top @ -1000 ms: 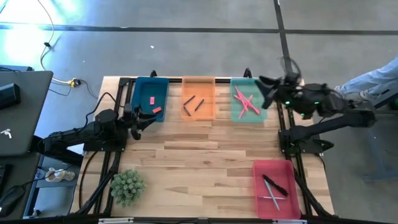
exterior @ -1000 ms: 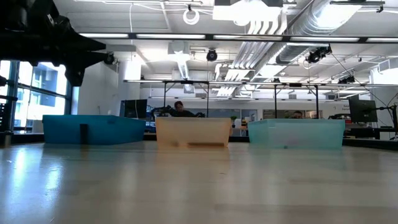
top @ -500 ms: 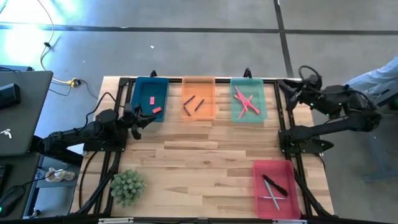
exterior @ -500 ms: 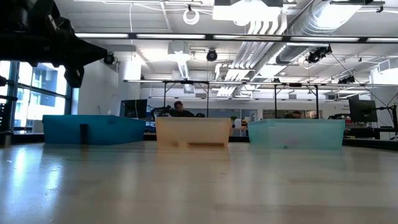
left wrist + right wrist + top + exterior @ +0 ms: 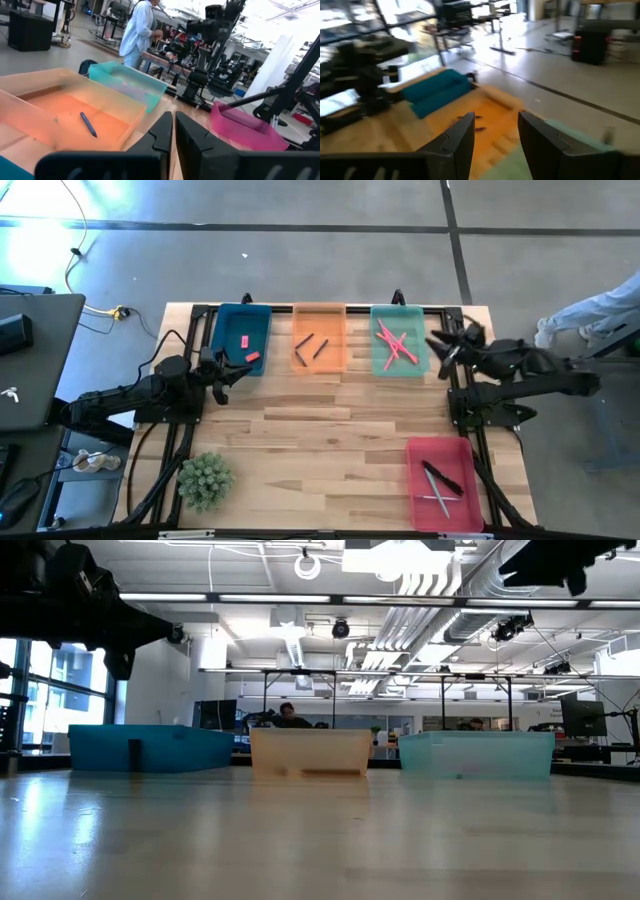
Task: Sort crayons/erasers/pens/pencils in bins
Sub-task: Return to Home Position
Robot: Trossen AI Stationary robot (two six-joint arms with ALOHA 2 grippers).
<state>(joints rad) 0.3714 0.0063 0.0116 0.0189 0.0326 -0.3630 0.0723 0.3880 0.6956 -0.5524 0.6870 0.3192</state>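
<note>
Shut left fingers [image 5: 172, 131] beside blue bin [image 5: 241, 332]

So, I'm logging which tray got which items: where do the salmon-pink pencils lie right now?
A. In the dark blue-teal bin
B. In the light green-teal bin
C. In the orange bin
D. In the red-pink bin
B. In the high view the pencils lie crossed in the light green-teal bin, the rightmost of the three bins in the far row.
</note>
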